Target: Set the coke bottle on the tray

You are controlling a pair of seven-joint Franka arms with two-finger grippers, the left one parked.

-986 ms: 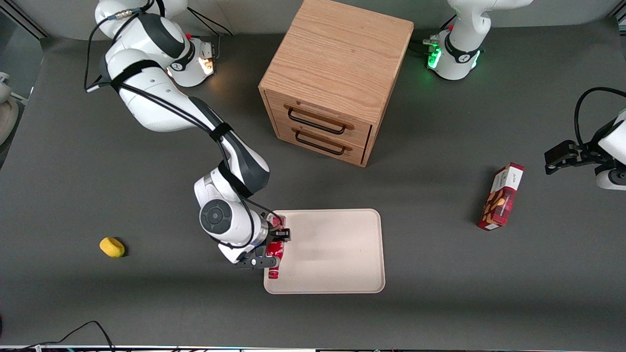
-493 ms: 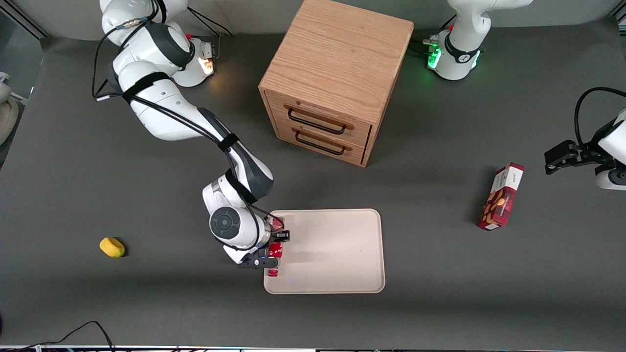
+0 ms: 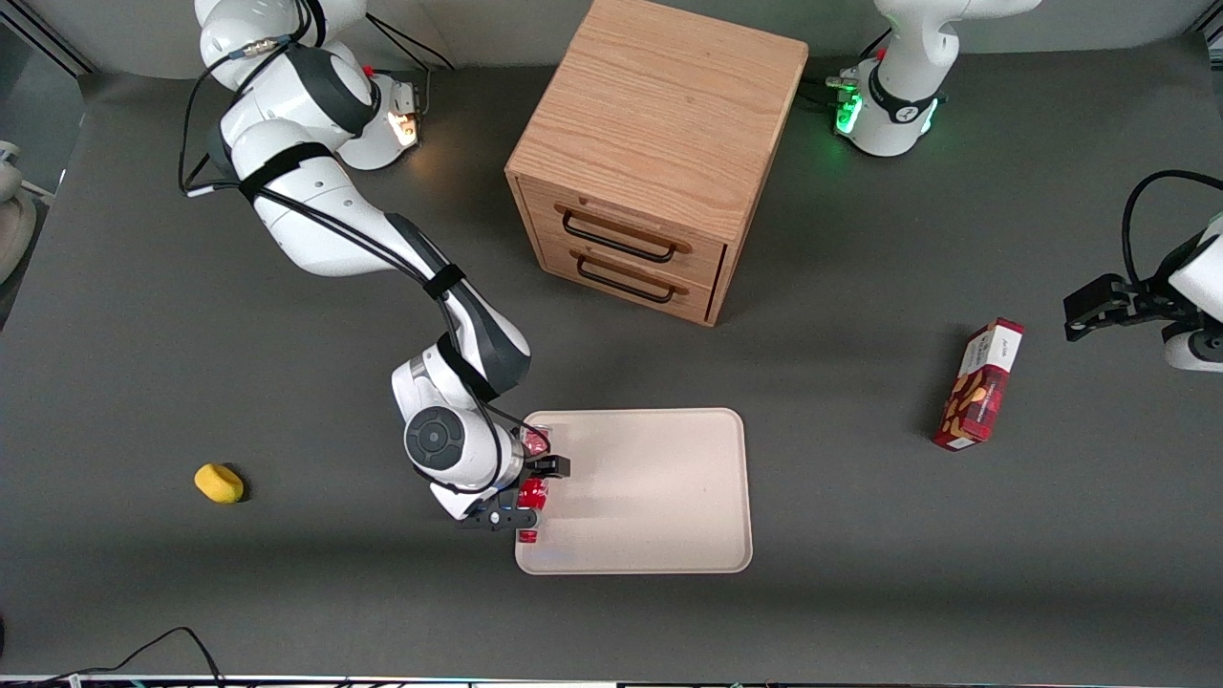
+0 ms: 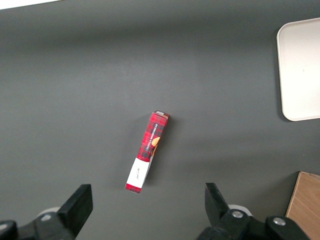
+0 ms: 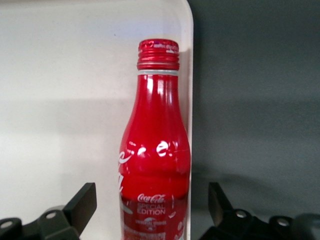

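coke bottle (image 5: 156,150) between spread fingers of gripper (image 3: 528,493), over tray (image 3: 659,497) edge

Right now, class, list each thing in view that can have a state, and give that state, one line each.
Coke bottle: between the open fingers of the tool, at the tray's edge.
Tool: open, around the bottle.
Tray: flat on the table.
Drawer cabinet: both drawers shut.
Snack box: closed, standing on its edge.

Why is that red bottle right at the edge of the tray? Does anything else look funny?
The coke bottle sits between the open fingers of the gripper, just inside the tray's rim at the working arm's end, not in the middle. Otherwise only the snack box lies tipped on its side, toward the parked arm's end. Nothing is spilled or broken.
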